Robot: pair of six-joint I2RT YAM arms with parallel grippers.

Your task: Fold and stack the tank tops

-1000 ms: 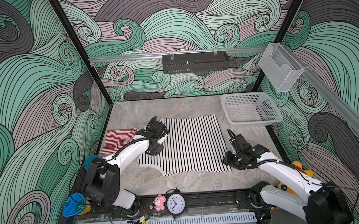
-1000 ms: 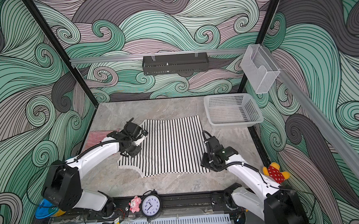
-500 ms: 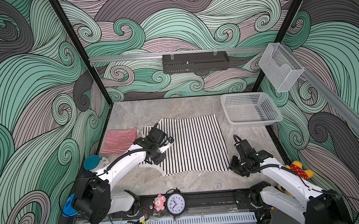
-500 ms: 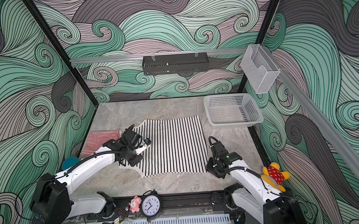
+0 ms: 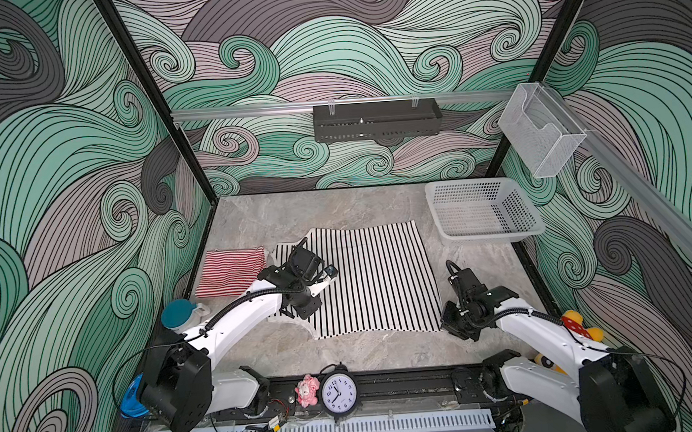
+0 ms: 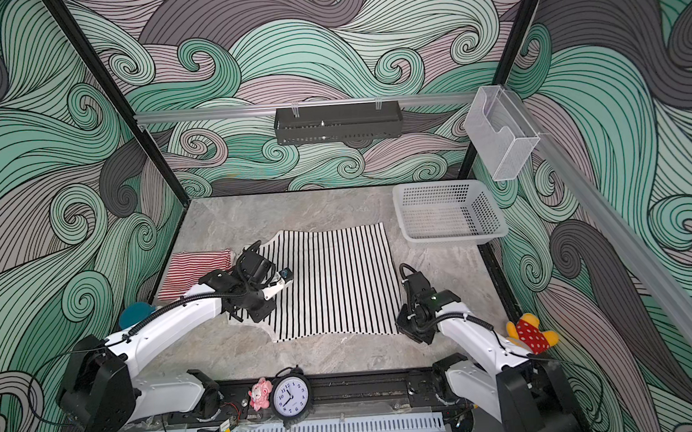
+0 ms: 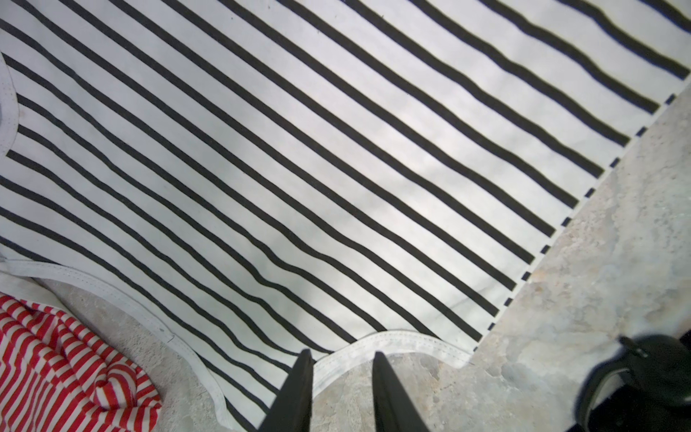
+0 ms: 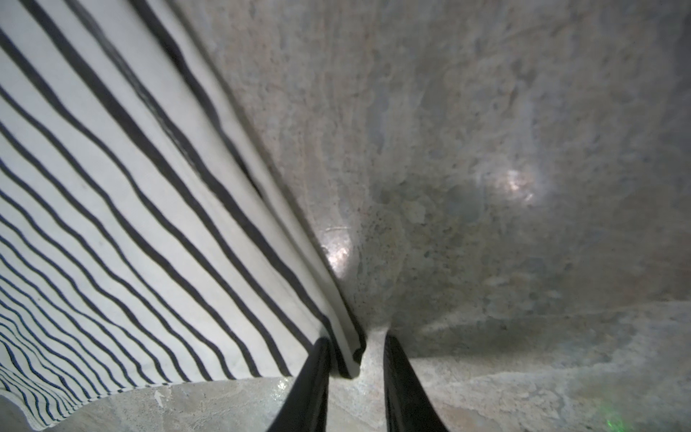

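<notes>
The black-and-white striped tank top (image 5: 374, 281) lies flat on the grey stone bench (image 5: 294, 216), beside the folded red-and-white striped tank top (image 5: 231, 271). The left tool (image 7: 340, 359) is spread over its white trim. The right tool (image 8: 355, 342) is spread around a corner, not squeezing.

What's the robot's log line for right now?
left gripper: open astride black-and-white tank top strap trim | right gripper: open around its corner | red-and-white tank top: folded aside

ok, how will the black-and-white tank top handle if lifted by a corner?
Probably floppy: the black-and-white tank top lies flat, stripes rippling. Likely light, its hem looks thin. It may drag across the smooth table.
</notes>
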